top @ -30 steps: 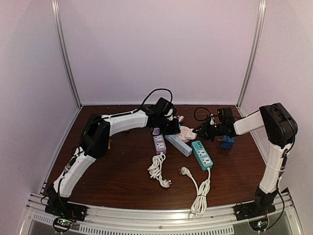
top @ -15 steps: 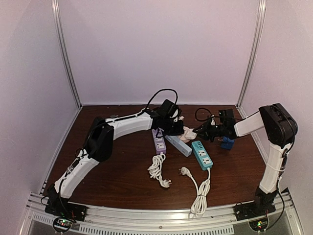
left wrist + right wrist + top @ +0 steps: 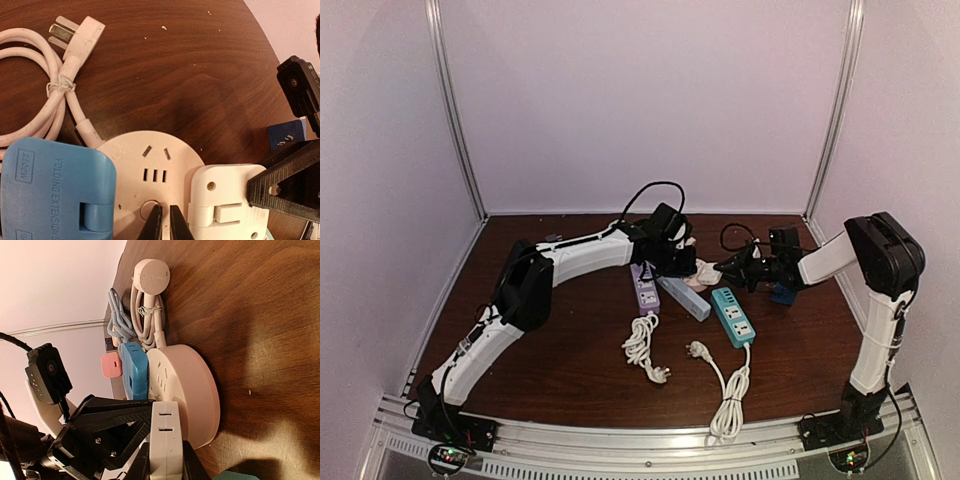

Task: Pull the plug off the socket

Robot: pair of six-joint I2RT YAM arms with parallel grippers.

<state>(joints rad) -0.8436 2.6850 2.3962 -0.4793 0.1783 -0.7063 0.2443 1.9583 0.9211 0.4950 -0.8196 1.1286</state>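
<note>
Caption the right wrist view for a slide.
Right end effector grips the white plug seated in the round white socket, beside a blue adapter.

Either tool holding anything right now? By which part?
Right tool clamps the white plug by its two side faces. Left tool is shut, tips over the round socket, holding nothing.

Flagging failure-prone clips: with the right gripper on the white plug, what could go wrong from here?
The left gripper, shut, seems only to press on the round socket; the socket may lift or slide with the pull. The right gripper holds the white plug by its smooth sides, so it could slip off.
</note>
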